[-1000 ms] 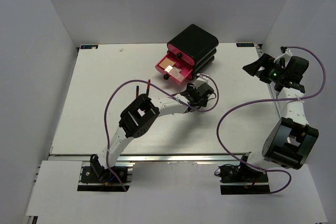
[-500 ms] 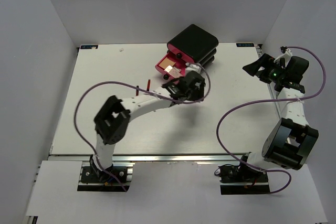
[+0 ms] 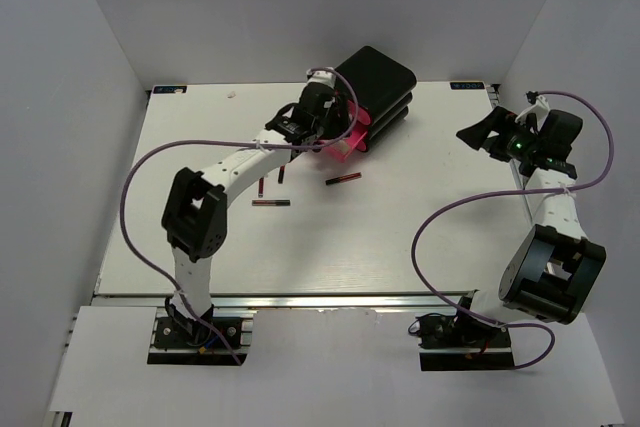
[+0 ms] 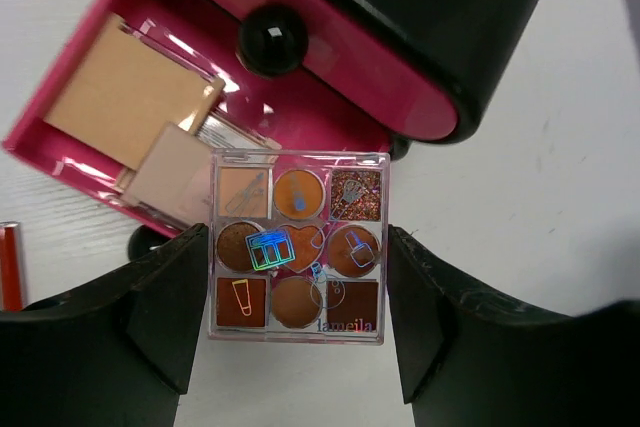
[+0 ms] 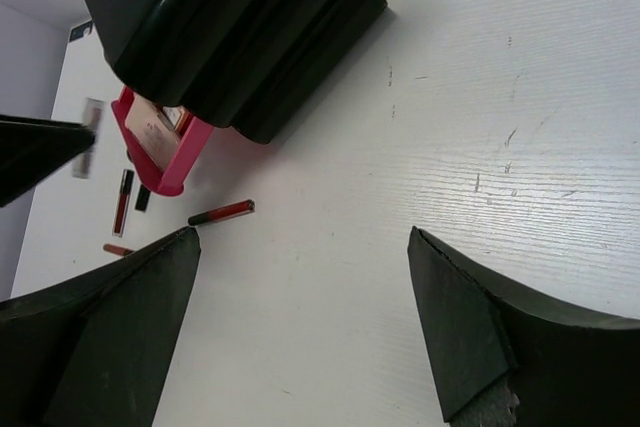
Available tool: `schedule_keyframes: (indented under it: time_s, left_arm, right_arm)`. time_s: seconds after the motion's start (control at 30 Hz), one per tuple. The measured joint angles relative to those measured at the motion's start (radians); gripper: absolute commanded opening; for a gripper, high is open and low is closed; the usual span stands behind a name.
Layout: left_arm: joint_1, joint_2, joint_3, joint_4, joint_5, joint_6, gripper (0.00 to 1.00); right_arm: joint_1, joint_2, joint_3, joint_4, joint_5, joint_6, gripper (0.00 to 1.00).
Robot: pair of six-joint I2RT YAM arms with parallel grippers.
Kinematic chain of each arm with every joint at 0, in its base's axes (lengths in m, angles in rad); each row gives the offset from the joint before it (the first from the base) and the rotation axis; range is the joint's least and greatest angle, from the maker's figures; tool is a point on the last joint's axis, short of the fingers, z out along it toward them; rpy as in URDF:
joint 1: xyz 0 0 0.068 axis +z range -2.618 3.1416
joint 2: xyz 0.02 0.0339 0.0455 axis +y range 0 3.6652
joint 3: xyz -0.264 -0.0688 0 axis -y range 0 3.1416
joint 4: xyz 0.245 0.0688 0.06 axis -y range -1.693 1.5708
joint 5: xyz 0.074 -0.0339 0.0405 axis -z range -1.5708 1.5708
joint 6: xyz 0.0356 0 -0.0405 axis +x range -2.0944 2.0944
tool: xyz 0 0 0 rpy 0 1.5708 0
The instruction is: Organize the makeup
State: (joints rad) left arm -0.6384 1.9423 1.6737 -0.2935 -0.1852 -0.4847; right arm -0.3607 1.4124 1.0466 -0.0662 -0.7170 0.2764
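Observation:
My left gripper (image 3: 330, 127) is shut on a clear square palette (image 4: 298, 247) with brown pans, holding it by two sides just above the open pink drawer (image 4: 60, 142). Two beige palettes (image 4: 130, 97) lie in that drawer. The drawer belongs to a black box (image 3: 375, 82) at the table's back. Thin dark and red sticks lie on the table: one (image 3: 343, 178) in front of the drawer, one (image 3: 272, 203) further left, and two short ones (image 3: 283, 175) beside it. My right gripper (image 3: 480, 135) is open and empty, raised at the right.
The right wrist view shows the black box (image 5: 230, 37), the open drawer (image 5: 150, 147) and a red stick (image 5: 222, 212) on the white table (image 5: 450, 147). A purple cable (image 3: 140, 187) loops off the left arm. White walls surround the table.
My left arm has swung from the table's middle back and left to the open drawer, carrying the palette. The sticks it hid now show. The right arm has barely moved.

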Motion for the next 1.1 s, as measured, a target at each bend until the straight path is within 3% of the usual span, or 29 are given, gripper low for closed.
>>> schedule_keyframes:
  time_s: [0.13, 0.17, 0.2, 0.27, 0.3, 0.37, 0.73, 0.9, 0.93, 1.0, 1.03, 1.07, 1.1]
  left_arm:
    - [-0.013, 0.103, 0.052, -0.029, 0.011, 0.072, 0.18]
    - [-0.017, 0.123, 0.064, -0.039, 0.011, 0.089, 0.23]
    - [-0.019, 0.142, 0.078, -0.048, 0.010, 0.105, 0.41]
    - [-0.022, 0.166, 0.096, -0.055, 0.005, 0.130, 0.51]
    - [-0.023, 0.170, 0.101, -0.056, -0.002, 0.139, 0.61]
    - [-0.023, 0.171, 0.107, -0.059, -0.017, 0.153, 0.69]
    - [-0.021, 0.180, 0.164, -0.064, -0.088, 0.196, 0.90]
    - [-0.021, 0.181, 0.190, -0.063, -0.089, 0.208, 0.92]
    - [-0.021, 0.181, 0.194, -0.063, -0.089, 0.208, 0.92]
    - [-0.021, 0.181, 0.206, -0.066, -0.093, 0.206, 0.77]
    - [-0.021, 0.181, 0.209, -0.066, -0.096, 0.202, 0.62]
    - [-0.021, 0.181, 0.211, -0.065, -0.102, 0.192, 0.22]
    - [-0.020, 0.179, 0.210, -0.067, -0.110, 0.175, 0.05]
  right_arm:
    - [0.014, 0.000, -0.005, -0.011, -0.013, -0.023, 0.89]
    - [0.016, 0.000, -0.010, -0.013, -0.014, -0.027, 0.89]
    - [0.018, 0.000, -0.014, -0.017, -0.018, -0.031, 0.89]
    - [0.019, 0.000, -0.016, -0.029, -0.020, -0.040, 0.89]
    - [0.019, 0.000, -0.016, -0.033, -0.021, -0.044, 0.89]
    - [0.019, 0.000, -0.016, -0.037, -0.024, -0.048, 0.89]
    - [0.037, 0.000, -0.016, -0.039, -0.031, -0.052, 0.89]
    - [0.047, 0.000, -0.016, -0.040, -0.031, -0.053, 0.89]
    - [0.047, 0.000, -0.016, -0.040, -0.031, -0.053, 0.89]
    - [0.048, 0.000, -0.016, -0.041, -0.032, -0.055, 0.89]
    - [0.049, 0.000, -0.016, -0.043, -0.034, -0.059, 0.89]
    - [0.049, 0.000, -0.016, -0.044, -0.037, -0.065, 0.89]
    - [0.049, 0.000, -0.016, -0.045, -0.042, -0.072, 0.89]
